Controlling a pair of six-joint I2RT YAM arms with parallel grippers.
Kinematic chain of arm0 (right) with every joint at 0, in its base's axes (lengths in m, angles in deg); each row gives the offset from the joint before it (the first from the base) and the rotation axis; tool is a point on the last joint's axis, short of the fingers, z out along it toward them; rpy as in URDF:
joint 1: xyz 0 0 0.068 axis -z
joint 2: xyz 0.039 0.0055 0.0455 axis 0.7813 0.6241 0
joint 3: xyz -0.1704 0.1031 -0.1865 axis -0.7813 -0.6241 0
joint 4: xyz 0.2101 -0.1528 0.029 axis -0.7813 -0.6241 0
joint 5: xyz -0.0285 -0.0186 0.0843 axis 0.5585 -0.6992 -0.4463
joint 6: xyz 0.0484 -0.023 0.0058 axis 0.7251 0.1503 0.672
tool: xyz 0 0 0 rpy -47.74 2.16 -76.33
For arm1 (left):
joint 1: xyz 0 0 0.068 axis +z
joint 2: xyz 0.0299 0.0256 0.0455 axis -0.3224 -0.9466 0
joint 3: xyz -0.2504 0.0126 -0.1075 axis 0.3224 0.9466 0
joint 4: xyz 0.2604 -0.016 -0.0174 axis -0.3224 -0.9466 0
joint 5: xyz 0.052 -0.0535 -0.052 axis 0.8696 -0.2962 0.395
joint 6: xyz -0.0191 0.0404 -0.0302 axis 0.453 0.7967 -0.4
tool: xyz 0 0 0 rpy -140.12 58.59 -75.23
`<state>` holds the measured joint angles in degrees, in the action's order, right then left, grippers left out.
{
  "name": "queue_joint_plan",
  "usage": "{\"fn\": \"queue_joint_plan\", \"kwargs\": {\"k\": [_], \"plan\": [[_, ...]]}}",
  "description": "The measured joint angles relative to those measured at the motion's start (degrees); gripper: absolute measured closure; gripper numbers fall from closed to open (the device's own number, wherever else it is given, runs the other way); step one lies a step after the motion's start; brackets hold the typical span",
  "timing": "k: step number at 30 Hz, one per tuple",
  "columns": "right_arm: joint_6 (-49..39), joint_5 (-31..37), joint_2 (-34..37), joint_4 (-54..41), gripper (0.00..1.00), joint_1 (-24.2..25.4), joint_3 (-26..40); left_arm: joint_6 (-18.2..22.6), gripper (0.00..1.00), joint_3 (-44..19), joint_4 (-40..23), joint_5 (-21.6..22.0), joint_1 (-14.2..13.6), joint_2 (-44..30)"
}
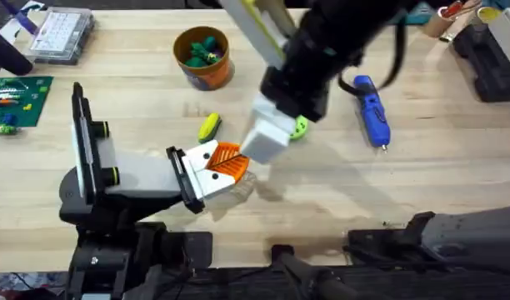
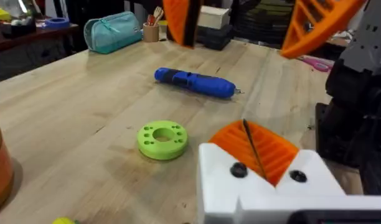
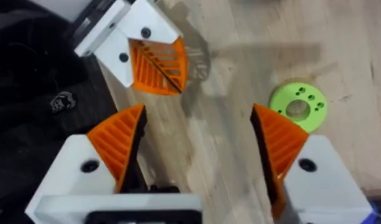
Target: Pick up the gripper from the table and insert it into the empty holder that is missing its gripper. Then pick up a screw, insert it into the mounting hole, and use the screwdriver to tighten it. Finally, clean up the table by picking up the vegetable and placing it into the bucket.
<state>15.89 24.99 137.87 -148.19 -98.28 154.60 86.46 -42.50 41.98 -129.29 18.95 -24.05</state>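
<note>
Gripper [image 1: 224,161]: I see it on the holder [image 1: 182,177]. It looks light, hard, ribbed; I'd pinch its white base.
Right fingers [image 3: 197,149]: wide open, holding nothing.
Left fingers: I cannot tell.

a green ring-shaped disc [image 1: 299,127] lies on the wooden worktop [image 1: 455,192]; a clear parts box [image 1: 62,35] and a green circuit board [image 1: 17,98] sit far left.

Green disc [image 1: 299,127] and vegetable [image 1: 208,127] crowd the holder [image 1: 191,178].

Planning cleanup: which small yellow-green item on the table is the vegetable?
The vegetable is the curved yellow piece left of the green disc, which is a flat ring with holes.
</note>
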Motion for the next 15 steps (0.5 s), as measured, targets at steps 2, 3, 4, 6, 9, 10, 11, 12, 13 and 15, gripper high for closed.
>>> {"fn": "queue_joint_plan", "kwargs": {"k": [2, 3, 4, 6, 9, 10, 11, 12, 13, 15], "plan": [[-0.2, -0.7, -1.8, 0.7, 0.006, 0.2, -2.6, 0.0, 0.983, 0.0, 0.0, 0.0, 0.0, 0.0], [-0.2, -1.0, -2.1, 0.7, 0.006, 0.2, -3.4, 0.0, 0.983, 0.0, 0.0, 0.0, 0.0, 0.0], [-0.3, -1.3, -2.2, 0.7, 0.006, 0.2, -3.9, 0.0, 0.983, 0.0, 0.0, 0.0, 0.0, 0.0], [-0.6, -1.6, -2.1, 0.9, 0.006, 0.2, -4.6, 0.0, 0.983, 0.0, 0.0, 0.0, 0.0, 0.0], [-1.1, -1.8, -2.1, 0.9, 0.006, 0.2, -4.8, 0.0, 0.984, 0.0, 0.0, 0.0, 0.0, 0.0], [-1.2, -1.8, -2.1, 0.9, 0.006, 0.2, -4.8, 0.0, 0.984, 0.0, 0.0, 0.0, 0.0, 0.0], [-1.3, -1.8, -2.1, 0.9, 0.006, 0.2, -4.8, 0.0, 0.984, 0.0, 0.0, 0.0, 0.0, 0.0], [-1.4, -1.8, -2.1, 0.9, 0.006, 0.2, -4.8, 0.0, 0.984, 0.0, 0.0, 0.0, 0.0, 0.0], [-1.4, -1.8, -2.1, 0.9, 0.006, 0.2, -4.8, 0.0, 0.984, 0.0, 0.0, 0.0, 0.0, 0.0], [-1.5, -1.8, -2.1, 0.9, 0.006, 0.2, -4.8, 0.0, 0.984, 0.0, 0.0, 0.0, 0.0, 0.0]]}}
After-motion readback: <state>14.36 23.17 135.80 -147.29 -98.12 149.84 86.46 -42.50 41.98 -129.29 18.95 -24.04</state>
